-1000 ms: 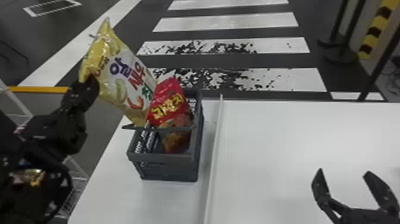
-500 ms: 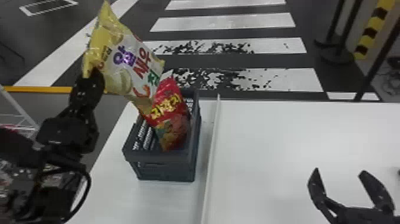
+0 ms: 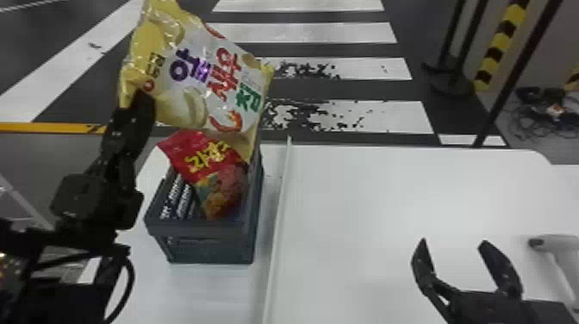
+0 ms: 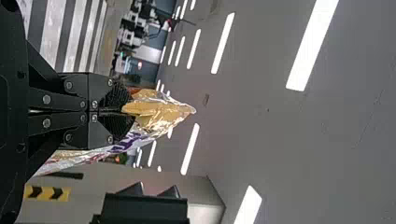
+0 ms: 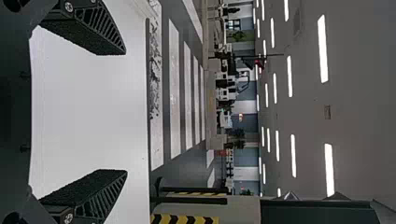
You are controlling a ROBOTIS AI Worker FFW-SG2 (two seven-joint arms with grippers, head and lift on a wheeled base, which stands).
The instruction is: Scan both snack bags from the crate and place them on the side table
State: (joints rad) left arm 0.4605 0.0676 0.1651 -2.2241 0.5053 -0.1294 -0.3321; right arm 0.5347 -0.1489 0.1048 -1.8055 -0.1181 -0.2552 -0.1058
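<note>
My left gripper [image 3: 144, 101] is shut on the left edge of the yellow and white snack bag [image 3: 207, 82], which hangs tilted above the crate [image 3: 207, 250]. Its lower right part hangs behind the red snack bag [image 3: 211, 172]. That red one leans upright inside the dark grey crate, its top above the rim. In the left wrist view the left gripper [image 4: 122, 111] pinches crumpled yellow foil of the bag [image 4: 156, 112]. Over the white table at the right, my right gripper [image 3: 452, 250] stands open and holds nothing; the right wrist view shows its gripper [image 5: 125, 112] with fingers wide apart.
A thin white raised strip [image 3: 279, 224] runs along the white table [image 3: 387, 194] just right of the crate. At the table's right a white scanner-like device with a dark tip [image 3: 555, 245] stands beside the right gripper. Dark posts stand behind the table.
My left gripper has moved up and to the right, lifting the yellow bag higher, and the bag has turned. The red bag leans more to the left. The right gripper remains nearly still.
</note>
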